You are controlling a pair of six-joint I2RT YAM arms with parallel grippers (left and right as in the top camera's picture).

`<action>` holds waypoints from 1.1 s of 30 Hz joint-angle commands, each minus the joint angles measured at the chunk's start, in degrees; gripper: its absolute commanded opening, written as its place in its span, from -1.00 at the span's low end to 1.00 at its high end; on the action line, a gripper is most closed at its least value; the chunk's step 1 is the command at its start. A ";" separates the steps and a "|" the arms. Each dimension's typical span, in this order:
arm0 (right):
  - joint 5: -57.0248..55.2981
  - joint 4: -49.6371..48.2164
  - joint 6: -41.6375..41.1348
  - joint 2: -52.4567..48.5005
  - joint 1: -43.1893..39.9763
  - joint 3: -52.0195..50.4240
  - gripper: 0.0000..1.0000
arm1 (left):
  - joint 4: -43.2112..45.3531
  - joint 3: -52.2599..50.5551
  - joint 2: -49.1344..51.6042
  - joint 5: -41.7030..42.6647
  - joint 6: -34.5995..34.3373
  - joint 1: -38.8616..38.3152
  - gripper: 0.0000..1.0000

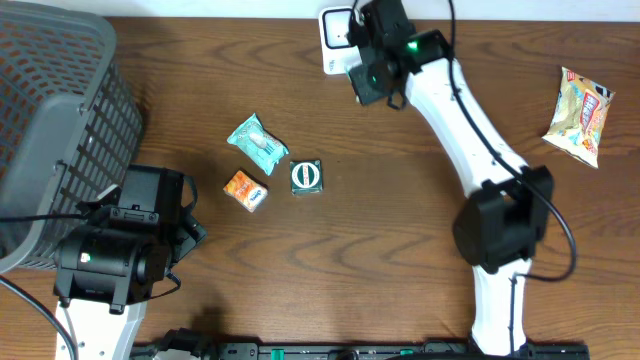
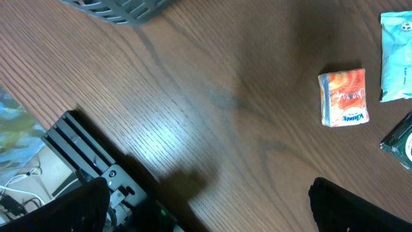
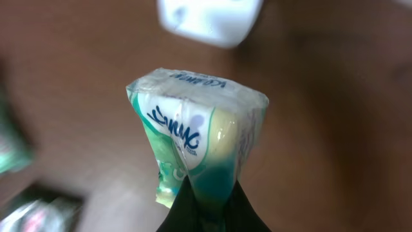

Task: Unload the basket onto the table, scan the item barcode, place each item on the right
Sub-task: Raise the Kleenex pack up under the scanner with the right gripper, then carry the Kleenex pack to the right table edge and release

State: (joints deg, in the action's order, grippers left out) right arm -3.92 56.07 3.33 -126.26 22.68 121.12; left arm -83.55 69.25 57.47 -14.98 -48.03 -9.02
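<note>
Right wrist: right gripper [image 3: 205, 207] pinching green-white packet [image 3: 196, 122] near white scanner [image 3: 209, 19]; left gripper [image 2: 212, 207] spread wide over table [image 2: 193, 96].

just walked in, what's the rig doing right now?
The right gripper is shut on a green-and-white packet and holds it near the white scanner. The left gripper is open and empty beside the grey basket. A teal packet, an orange packet and a green square item lie on the table; a snack bag lies on the right arm's side.
</note>
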 commanded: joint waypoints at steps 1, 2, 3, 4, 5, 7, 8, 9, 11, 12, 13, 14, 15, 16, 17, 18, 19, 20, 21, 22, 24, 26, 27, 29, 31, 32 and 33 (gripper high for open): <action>-13.16 -3.63 7.98 -3.23 0.42 4.61 -0.98 | -0.17 1.09 -0.26 -0.92 -0.55 0.22 0.95; -15.08 -6.03 10.05 -3.85 0.50 4.61 -0.98 | -0.17 1.09 -0.26 -0.92 -0.52 0.22 0.95; -17.03 -9.18 12.68 -4.44 0.59 4.61 -0.98 | -0.17 1.09 -0.26 -0.92 -0.55 0.22 0.95; -17.84 -11.96 15.30 -5.11 0.70 4.61 -0.98 | -0.17 1.09 -0.26 -0.92 -0.52 0.22 0.95; -18.08 -14.80 18.38 -5.44 0.76 4.61 -0.98 | -0.17 1.09 -0.26 -0.92 -0.55 0.22 0.95; -18.05 -20.72 24.72 -6.45 1.01 4.61 -0.98 | -0.17 1.09 -0.26 -0.92 -0.55 0.22 0.95; -18.05 -23.65 27.67 -7.04 1.16 4.61 -0.98 | -0.17 1.09 -0.26 -0.92 -0.52 0.22 0.95; -18.03 -26.82 30.38 -7.58 1.31 4.61 -0.98 | -0.17 1.09 -0.26 -0.92 -0.52 0.22 0.96; -18.03 -31.69 33.48 -8.68 1.53 4.59 -0.98 | -0.17 1.09 -0.26 -0.92 -0.55 0.22 0.95; -18.01 -34.29 34.82 -9.27 1.60 4.59 -0.98 | -0.20 1.09 -0.26 -0.94 -0.55 0.22 0.95; -18.01 -36.35 35.65 -9.94 1.68 4.59 -0.98 | -0.17 1.09 -0.26 -0.92 -0.55 0.22 0.95; -17.97 -38.10 36.30 -10.56 1.73 4.59 -0.98 | -0.17 1.09 -0.26 -0.92 -0.55 0.22 0.95; -17.97 -39.56 37.42 -11.21 1.77 4.59 -0.98 | -0.17 1.09 -0.26 -0.94 -0.52 0.22 0.95; -17.97 -40.79 39.15 -11.91 1.84 4.59 -0.98 | -0.17 1.09 -0.26 -0.92 -0.55 0.22 0.96; -17.81 -41.81 40.83 -12.63 1.95 4.59 -0.98 | -0.17 1.09 -0.26 -0.92 -0.52 0.22 0.95; -17.18 -42.27 42.69 -13.27 2.03 4.59 -0.98 | -0.17 1.09 -0.26 -0.92 -0.55 0.22 0.95; -15.91 -42.16 45.00 -13.92 2.10 4.59 -0.98 | -0.17 1.09 -0.26 -0.92 -0.55 0.22 0.95; -14.71 -42.01 47.89 -14.62 2.16 4.59 -0.98 | -0.17 1.09 -0.26 -0.92 -0.55 0.22 0.95; -14.34 -42.01 50.34 -15.21 2.23 4.59 -0.98 | -0.17 1.09 -0.26 -0.94 -0.55 0.22 0.95; -14.40 -41.99 52.59 -15.65 2.32 4.59 -0.98 | -0.17 1.09 -0.26 -0.92 -0.55 0.22 0.95; -15.41 -41.97 56.22 -16.31 2.51 4.59 -0.98 | -0.17 1.09 -0.26 -0.94 -0.55 0.22 0.95; -15.63 -41.94 56.98 -16.61 2.56 4.55 -0.98 | -0.17 1.09 -0.26 -0.94 -0.52 0.22 0.95; -15.65 -41.94 56.98 -16.61 2.56 4.55 -0.98 | -0.17 1.09 -0.26 -0.94 -0.52 0.22 0.95; -15.65 -41.97 56.98 -16.61 2.56 4.55 -0.98 | -0.17 1.09 -0.26 -0.92 -0.55 0.22 0.95; -16.04 -41.94 56.98 -16.61 2.56 4.55 -0.98 | -0.17 1.09 -0.26 -0.92 -0.52 0.22 0.95; -16.57 -41.94 56.98 -16.61 2.56 4.55 -0.98 | -0.17 1.09 -0.26 -0.92 -0.55 0.22 0.95; -17.18 -41.92 56.92 -16.57 2.56 4.55 -0.98 | -0.17 1.09 -0.26 -0.92 -0.52 0.22 0.95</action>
State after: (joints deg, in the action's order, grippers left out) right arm -19.62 14.17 58.50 -143.44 24.73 124.77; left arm -83.57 69.25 57.47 -14.98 -48.03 -9.02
